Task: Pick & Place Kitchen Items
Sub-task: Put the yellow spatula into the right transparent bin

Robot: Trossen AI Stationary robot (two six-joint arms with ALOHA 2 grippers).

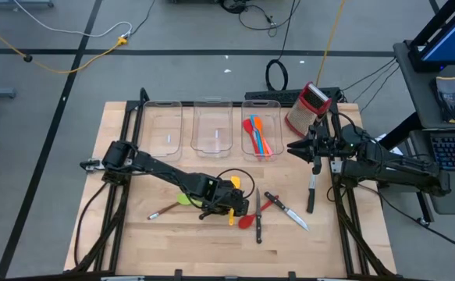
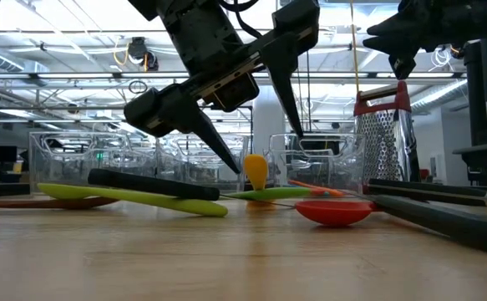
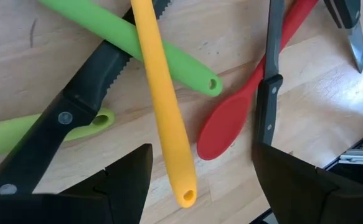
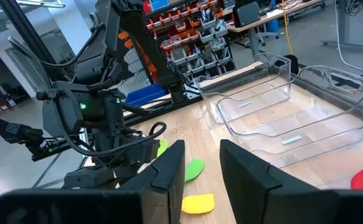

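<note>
My left gripper (image 1: 229, 204) is open and low over a heap of utensils near the table's front middle. In the left wrist view (image 3: 201, 155) a yellow handle (image 3: 162, 106) lies between its fingers, with two green handles (image 3: 162, 59), a black-handled serrated knife (image 3: 50, 130), a red spoon (image 3: 231, 124) and another knife (image 3: 269, 93) beside it. The low view shows the fingers (image 2: 210, 138) spread above the yellow utensil (image 2: 256, 171) without touching it. My right gripper (image 1: 295, 148) hangs open and empty beside the right bin. The right bin (image 1: 260, 127) holds red, blue and orange utensils.
Three clear bins stand in a row at the back; the left bin (image 1: 162, 125) and the middle bin (image 1: 211, 129) hold nothing. A red-and-steel box grater (image 1: 309, 109) stands at the back right. More knives (image 1: 311, 191) lie at the front right, and a small spatula (image 1: 163, 211) at the front left.
</note>
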